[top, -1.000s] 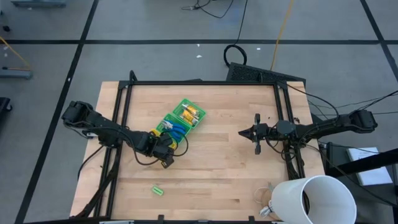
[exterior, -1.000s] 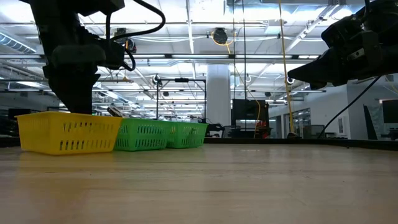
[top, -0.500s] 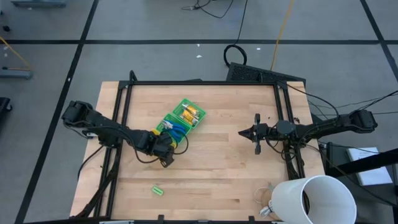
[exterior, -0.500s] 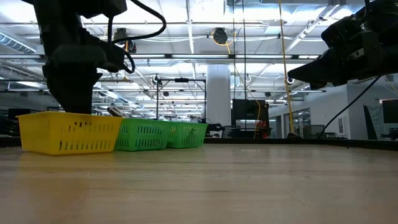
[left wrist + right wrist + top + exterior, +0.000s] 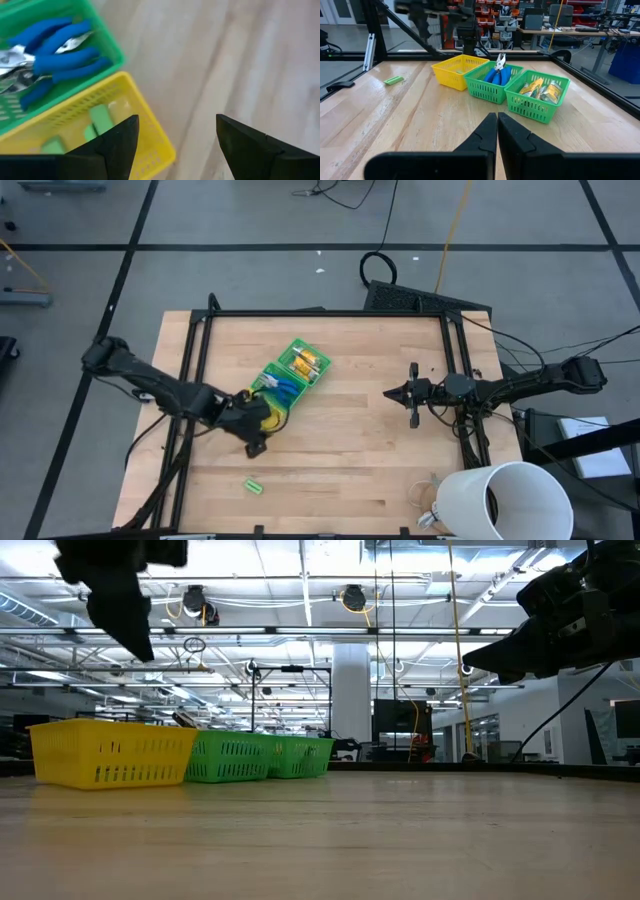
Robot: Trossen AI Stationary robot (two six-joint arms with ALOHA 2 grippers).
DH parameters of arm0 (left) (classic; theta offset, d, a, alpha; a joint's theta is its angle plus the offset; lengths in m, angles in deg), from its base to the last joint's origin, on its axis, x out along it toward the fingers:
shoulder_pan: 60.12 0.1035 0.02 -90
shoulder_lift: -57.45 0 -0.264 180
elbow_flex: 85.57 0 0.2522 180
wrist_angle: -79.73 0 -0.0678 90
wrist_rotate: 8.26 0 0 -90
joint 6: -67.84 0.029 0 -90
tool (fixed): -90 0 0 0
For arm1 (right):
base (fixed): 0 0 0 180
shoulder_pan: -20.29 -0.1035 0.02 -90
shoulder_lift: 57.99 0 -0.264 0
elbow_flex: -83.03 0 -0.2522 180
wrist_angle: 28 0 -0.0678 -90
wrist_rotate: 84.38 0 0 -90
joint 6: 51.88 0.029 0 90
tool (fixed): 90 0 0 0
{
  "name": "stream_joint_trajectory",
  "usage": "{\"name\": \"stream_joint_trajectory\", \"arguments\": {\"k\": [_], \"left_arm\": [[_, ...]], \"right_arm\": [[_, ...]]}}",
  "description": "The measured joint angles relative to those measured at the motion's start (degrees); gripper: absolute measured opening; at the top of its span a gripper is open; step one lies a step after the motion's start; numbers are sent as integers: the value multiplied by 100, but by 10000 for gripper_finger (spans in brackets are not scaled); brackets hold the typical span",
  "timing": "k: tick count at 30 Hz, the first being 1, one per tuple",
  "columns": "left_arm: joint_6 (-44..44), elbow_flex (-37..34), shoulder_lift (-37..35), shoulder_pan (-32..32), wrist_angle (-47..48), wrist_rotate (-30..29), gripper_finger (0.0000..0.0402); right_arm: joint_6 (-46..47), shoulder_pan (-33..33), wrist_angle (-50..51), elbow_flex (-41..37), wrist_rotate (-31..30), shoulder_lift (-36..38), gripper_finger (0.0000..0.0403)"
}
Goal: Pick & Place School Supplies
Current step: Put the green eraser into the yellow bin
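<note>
Three joined baskets stand on the table. The yellow one (image 5: 262, 392) holds light-green sticks (image 5: 100, 120), the middle green one holds blue-handled tools (image 5: 55, 45), and the far green one holds yellow-orange pieces (image 5: 540, 90). One loose green stick (image 5: 253, 486) lies flat near the table's front edge. My left gripper (image 5: 175, 145) hangs open above the yellow basket's near corner, raised well over it (image 5: 120, 600), with nothing between its fingers. My right gripper (image 5: 497, 130) is shut and empty, held above the table's right half (image 5: 390, 393).
A big white cup (image 5: 505, 500) stands at the near right corner. A black frame (image 5: 320, 313) runs along the far edge and down both sides of the table. Bare wood lies between the baskets and my right gripper.
My left gripper has risen out of the yellow basket to well above its rim and drawn slightly toward the table's near left. The baskets have stayed where they were.
</note>
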Motion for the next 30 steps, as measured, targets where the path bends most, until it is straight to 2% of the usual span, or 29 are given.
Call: {"name": "stream_joint_trajectory", "arguments": {"k": [4,7,14,17,22,30], "left_arm": [[278,2,-54,-385,-198,-148,269],[442,-4,-47,-687,-312,-35,269],[1233,2,-52,-2080,-1815,186,269],[1307,2,64,-2729,-1562,-127,269],[1718,-9,565,-3395,-888,-1178,269],[1548,-9,1341,-3431,-941,-1443,269]], "right_arm": [[1,2,0,-1,-2,-1,9],[0,2,-1,0,0,-2,9],[0,2,-2,-2,-2,0,9],[2,2,-2,0,-1,-2,9],[0,2,-2,-2,-2,-2,9],[2,2,-2,0,-2,-2,9]]}}
